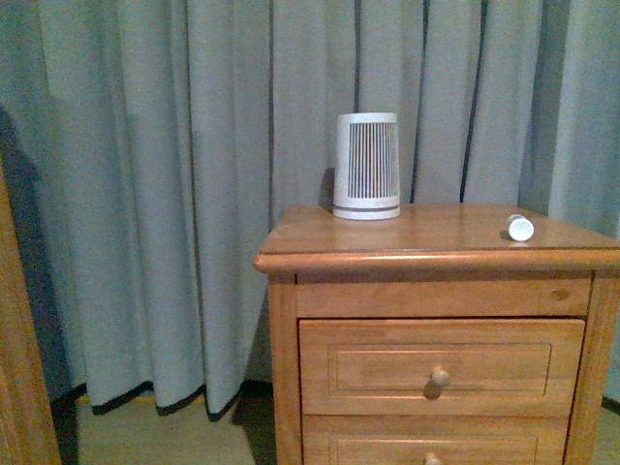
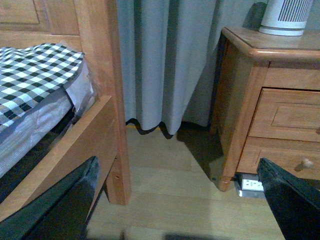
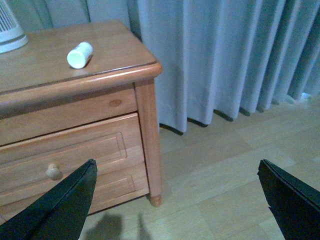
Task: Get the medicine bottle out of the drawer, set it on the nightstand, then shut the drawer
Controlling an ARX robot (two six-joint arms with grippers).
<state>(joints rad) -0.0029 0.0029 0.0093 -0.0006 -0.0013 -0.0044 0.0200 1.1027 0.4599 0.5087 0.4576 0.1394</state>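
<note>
A small white medicine bottle point(image 1: 520, 228) lies on its side on the nightstand point(image 1: 417, 257), right of a ribbed white device point(image 1: 366, 166). The drawer point(image 1: 441, 366) beneath is closed. Both grippers, left point(image 2: 175, 200) and right point(image 3: 175, 200), hang wide apart, empty, suggesting the job is finished.

The left gripper point(image 2: 177, 200) has its jaws spread wide, nothing between them. The right gripper point(image 3: 177, 200) is likewise agape and unloaded.

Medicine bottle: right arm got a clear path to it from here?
Probably yes. The medicine bottle lies on its side on the nightstand top near the right edge, nothing around it; the ribbed device stands apart. The right gripper is open, empty, off to that side.
</note>
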